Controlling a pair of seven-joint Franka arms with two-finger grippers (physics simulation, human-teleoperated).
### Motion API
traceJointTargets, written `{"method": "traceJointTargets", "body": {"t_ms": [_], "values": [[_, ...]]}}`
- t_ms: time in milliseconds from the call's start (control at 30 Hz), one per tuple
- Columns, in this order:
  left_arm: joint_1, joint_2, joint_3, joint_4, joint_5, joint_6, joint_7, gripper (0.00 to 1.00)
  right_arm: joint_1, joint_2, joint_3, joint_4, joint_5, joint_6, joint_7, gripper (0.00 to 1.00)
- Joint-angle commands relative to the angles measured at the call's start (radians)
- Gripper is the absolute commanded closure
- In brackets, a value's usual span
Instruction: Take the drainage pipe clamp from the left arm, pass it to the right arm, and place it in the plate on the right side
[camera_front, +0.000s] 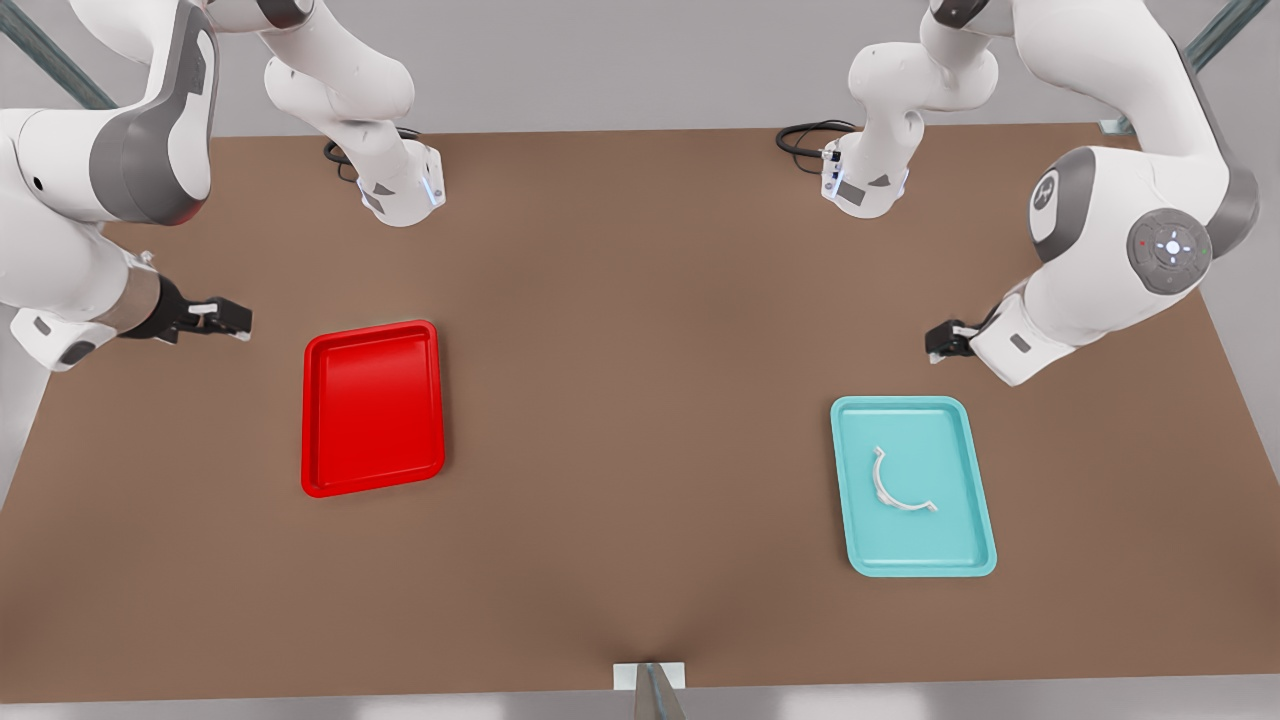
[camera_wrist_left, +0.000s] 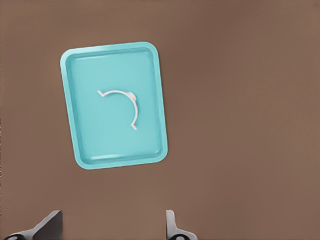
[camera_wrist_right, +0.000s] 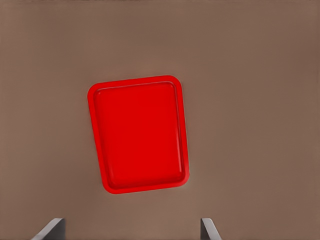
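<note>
Nearest the front camera, the drainage pipe clamp lies loose in the teal tray. No writing is legible anywhere. Above that tray hangs the left gripper, fingers spread apart and empty, their tips in view. Well apart, beside the red plate, the right gripper hangs likewise spread wide and empty.

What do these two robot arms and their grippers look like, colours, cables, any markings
Both arms are glossy white with rounded links and grey joint bands. The left arm carries a grey round cap with small lights; the right arm matches it. Each base has a black cable coiled behind it and a blue glow. The left gripper and right gripper are small, black and two-fingered.
</note>
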Motion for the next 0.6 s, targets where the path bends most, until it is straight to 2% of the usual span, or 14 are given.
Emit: {"method": "traceJointTargets", "body": {"t_ms": [0,67,133,233,267,400,567], "values": [[-0.001,-0.001,-0.001,-0.002,0.015,0.096,0.084,0.0,0.0,-0.001,0.0,0.0,0.0,0.034,-0.032,0.0],[0.002,0.007,0.001,-0.002,0.013,0.098,0.022,0.0,0.0,-0.001,0.0,0.0,0.0,0.034,-0.032,0.0],[0.007,0.042,0.034,-0.071,0.006,0.233,-0.438,0.0,0.0,-0.001,0.0,0.0,0.0,0.033,-0.032,0.0],[0.025,0.186,0.044,-0.069,0.01,0.438,-1.284,0.0,0.0,-0.001,-0.001,0.0,0.0,0.033,-0.038,0.0],[0.035,0.216,0.05,-0.069,0.012,0.506,-1.423,0.0,0.0,-0.001,-0.001,0.0,0.0,0.034,-0.04,0.0],[0.064,0.338,0.056,-0.095,0.012,0.763,-1.772,0.0,-0.006,-0.001,-0.001,0.0,0.0,0.033,-0.041,0.0],[0.061,0.387,0.07,-0.152,0.016,0.828,-1.884,0.0,-0.005,-0.001,0.0,0.0,0.0,0.034,-0.047,0.0]]}}
